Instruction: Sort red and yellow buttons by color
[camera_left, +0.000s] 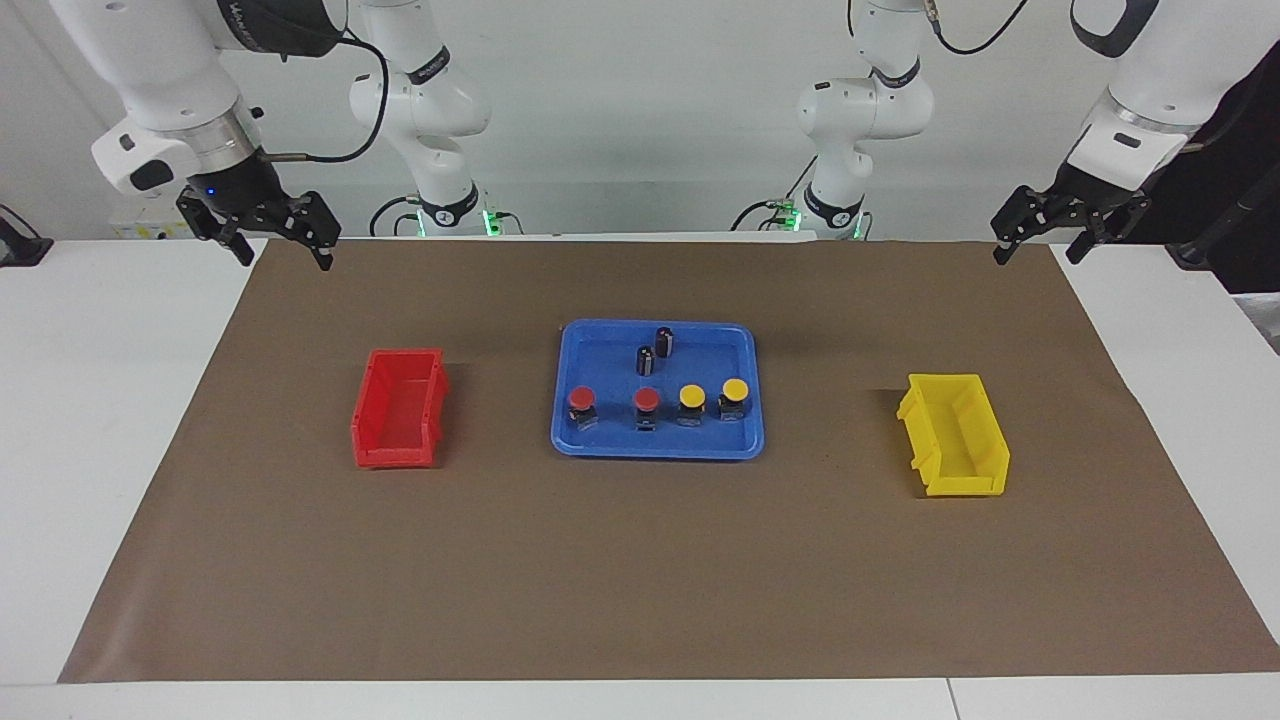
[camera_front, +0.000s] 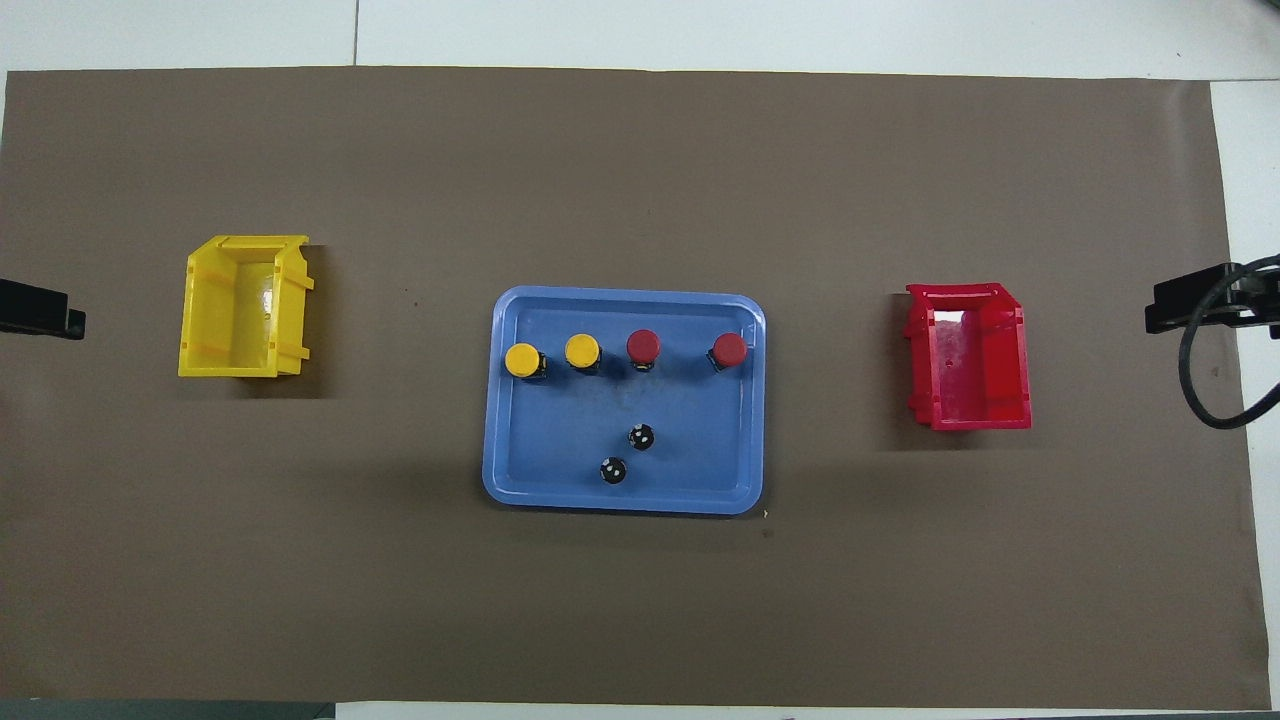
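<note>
Hands first: left hand (camera_left: 1035, 240) hangs with fingers wide and nothing held by the middle of the brown mat's edge at the left arm's end; right hand (camera_left: 272, 238) hangs likewise, wide and empty, by the middle of the edge at the right arm's end. Both well apart from the blue tray (camera_left: 570, 440) mid-counter. On that tray, four push-buttons stand upright in one row along the edge farther from the robots: two red buttons (camera_left: 583, 404) (camera_left: 646, 404) toward the right arm's end, two yellow buttons (camera_left: 691, 401) (camera_left: 735, 395) toward the left arm's end. Nearer the robots on the tray, two dark cylinders (camera_left: 664, 342) without coloured caps; best left alone. Red bin (camera_left: 398, 408) beside the tray toward the right arm's end, yellow bin (camera_left: 955, 435) toward the left arm's end, both apparently empty. Nothing sorted yet. Probably wisest to start with the outermost button on each side, each arm serving its own bin. Come straight down, close on the black body below the cap, not the rounded cap. Mind the inner red and yellow pair, standing close together. Lift clear of the tray rim before crossing.
</note>
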